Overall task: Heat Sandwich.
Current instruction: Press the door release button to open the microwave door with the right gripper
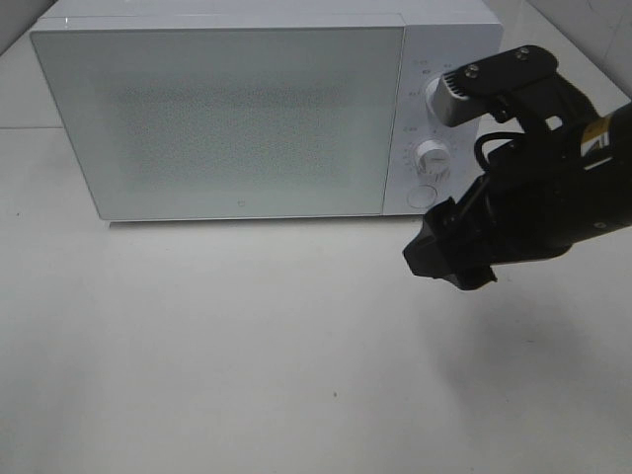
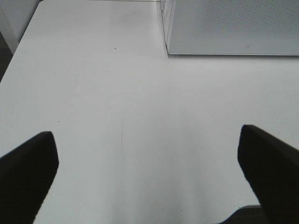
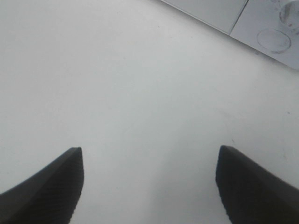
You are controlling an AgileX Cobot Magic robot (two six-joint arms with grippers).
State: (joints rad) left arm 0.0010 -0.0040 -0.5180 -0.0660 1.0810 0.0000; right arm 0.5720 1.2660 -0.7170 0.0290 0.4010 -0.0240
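The sandwich is out of view in every frame. A white microwave (image 1: 227, 109) stands at the back of the table with its door shut. My right gripper (image 1: 449, 262) hovers above the table just in front of the microwave's control panel (image 1: 434, 128), at the right. The right wrist view shows it open (image 3: 149, 156) with only bare table between its fingers and the panel's round button (image 3: 274, 39) beyond. My left gripper (image 2: 147, 140) is open and empty over the table, with the microwave's lower left corner (image 2: 233, 28) ahead of it. It does not appear in the exterior high view.
The control panel carries a lower knob (image 1: 432, 153) and a round button (image 1: 422, 195); the right arm covers part of the upper knob. White table (image 1: 247, 346) stretches in front of the microwave. The table's left edge (image 2: 18, 46) shows in the left wrist view.
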